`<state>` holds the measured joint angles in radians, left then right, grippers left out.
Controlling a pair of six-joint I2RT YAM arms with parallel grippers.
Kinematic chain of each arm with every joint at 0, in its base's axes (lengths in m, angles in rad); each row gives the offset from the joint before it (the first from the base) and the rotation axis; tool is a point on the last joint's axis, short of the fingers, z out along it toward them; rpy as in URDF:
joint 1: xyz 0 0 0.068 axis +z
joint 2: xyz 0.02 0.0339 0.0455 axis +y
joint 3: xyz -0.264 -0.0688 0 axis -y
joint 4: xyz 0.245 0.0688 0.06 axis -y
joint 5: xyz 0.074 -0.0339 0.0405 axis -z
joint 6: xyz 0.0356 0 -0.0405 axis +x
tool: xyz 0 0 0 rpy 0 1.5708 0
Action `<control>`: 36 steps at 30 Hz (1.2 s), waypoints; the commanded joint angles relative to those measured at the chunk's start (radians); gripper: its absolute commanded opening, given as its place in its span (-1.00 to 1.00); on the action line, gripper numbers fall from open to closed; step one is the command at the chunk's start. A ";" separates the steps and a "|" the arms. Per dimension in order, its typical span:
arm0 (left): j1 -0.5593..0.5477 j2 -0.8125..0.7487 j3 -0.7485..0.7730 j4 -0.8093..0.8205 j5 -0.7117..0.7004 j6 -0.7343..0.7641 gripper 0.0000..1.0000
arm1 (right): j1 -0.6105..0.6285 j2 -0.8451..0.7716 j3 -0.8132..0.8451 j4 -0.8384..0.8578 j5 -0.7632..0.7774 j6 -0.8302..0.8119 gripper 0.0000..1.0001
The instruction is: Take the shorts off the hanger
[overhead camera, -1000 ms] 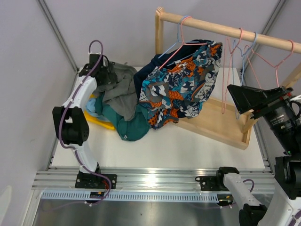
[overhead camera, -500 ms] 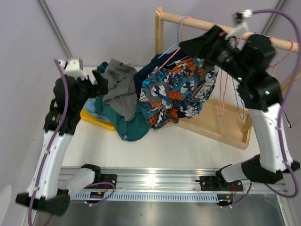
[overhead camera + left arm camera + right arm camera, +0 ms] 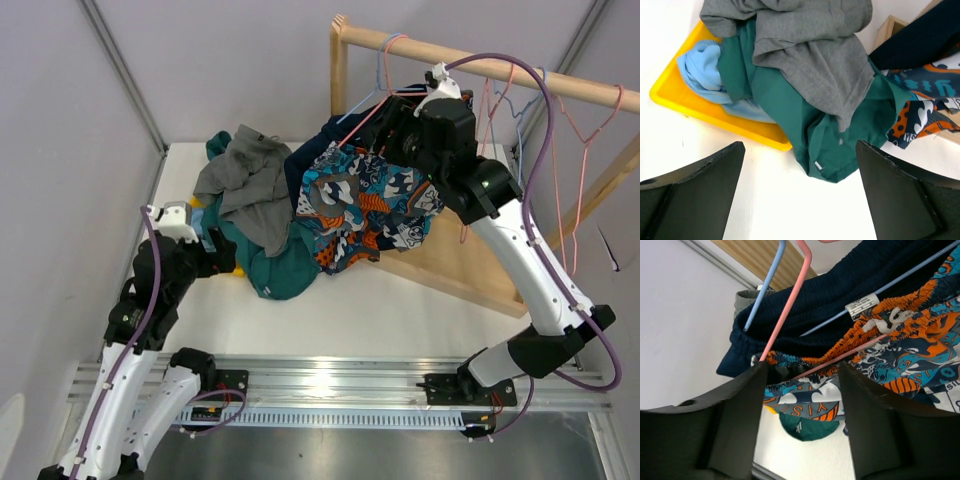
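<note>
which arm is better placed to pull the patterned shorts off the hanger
Right: the right gripper, open, is at the patterned shorts on the pink hanger; the left gripper sits low by the yellow tray.

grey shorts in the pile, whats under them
The grey shorts lie on the teal green shorts, which drape over the light blue shorts in the yellow tray. Anything deeper under the pile is covered.

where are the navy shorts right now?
Top view, centre: the navy shorts hang from the blue hanger at the rack's left end, behind the patterned shorts, beside the grey shorts.
</note>
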<state>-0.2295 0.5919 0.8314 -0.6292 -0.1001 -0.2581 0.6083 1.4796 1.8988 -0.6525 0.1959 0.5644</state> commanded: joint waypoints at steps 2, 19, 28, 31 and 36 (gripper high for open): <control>-0.031 -0.030 -0.011 0.057 0.031 -0.009 0.98 | 0.015 -0.002 -0.023 0.154 0.068 0.005 0.21; -0.031 -0.027 -0.014 0.057 0.069 -0.006 0.98 | 0.019 0.082 -0.009 0.246 0.080 0.026 0.06; -0.031 -0.026 -0.015 0.057 0.073 -0.006 0.98 | 0.019 0.120 0.000 0.281 0.086 0.032 -0.48; -0.031 -0.026 -0.017 0.057 0.073 -0.004 0.98 | 0.019 0.094 -0.009 0.266 0.096 0.038 -0.96; -0.031 -0.035 -0.018 0.063 0.092 0.000 0.99 | 0.022 -0.014 -0.070 0.234 0.120 0.051 -1.00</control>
<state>-0.2550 0.5686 0.8169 -0.6067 -0.0414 -0.2611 0.6201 1.5696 1.8439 -0.4156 0.2810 0.6342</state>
